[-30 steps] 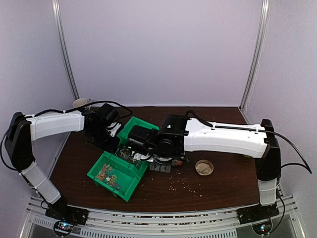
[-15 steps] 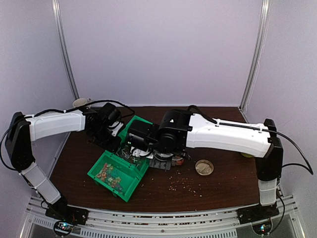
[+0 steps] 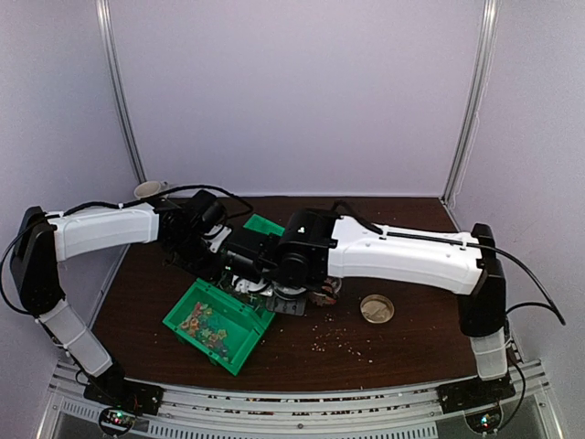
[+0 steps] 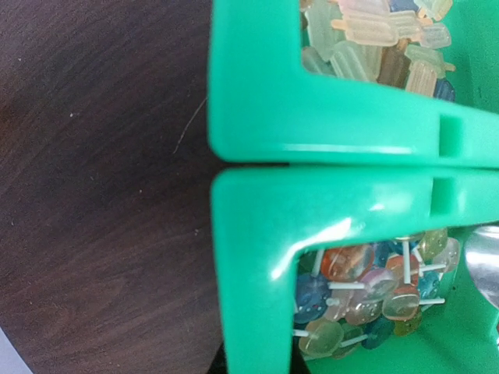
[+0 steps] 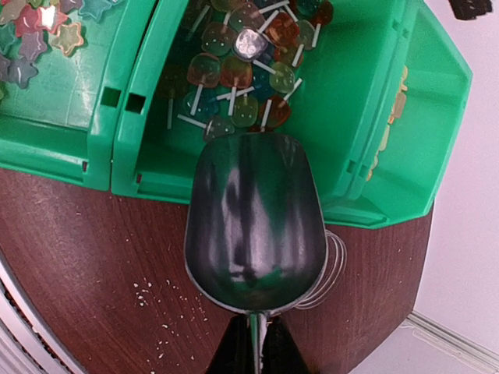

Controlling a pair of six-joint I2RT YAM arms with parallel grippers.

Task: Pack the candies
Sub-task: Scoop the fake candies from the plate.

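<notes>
Three green bins stand side by side. The front bin [image 3: 228,340] holds star candies [image 5: 35,35]. In the middle bin [image 5: 144,148] lie round lollipop candies [image 5: 238,70], which also show in the left wrist view [image 4: 366,288]. The far bin [image 5: 433,117] holds pale popsicle-shaped candies [image 4: 374,39]. My right gripper [image 5: 253,331] is shut on the handle of an empty metal scoop [image 5: 253,222], whose lip reaches over the lollipops. My left gripper [image 4: 261,366] is shut on the middle bin's wall [image 4: 249,280]; its fingers are almost hidden behind it.
A small round gold lid [image 3: 377,309] lies right of the bins, with pale crumbs [image 3: 343,340] scattered in front of it. A clear jar rim [image 5: 337,261] shows under the scoop. A dark flat plate [image 3: 291,305] sits beneath the right wrist. A pale cup [image 3: 146,189] stands at the back left.
The right arm has shifted only slightly, keeping the scoop over the middle bin. The left arm has stayed where it was.
</notes>
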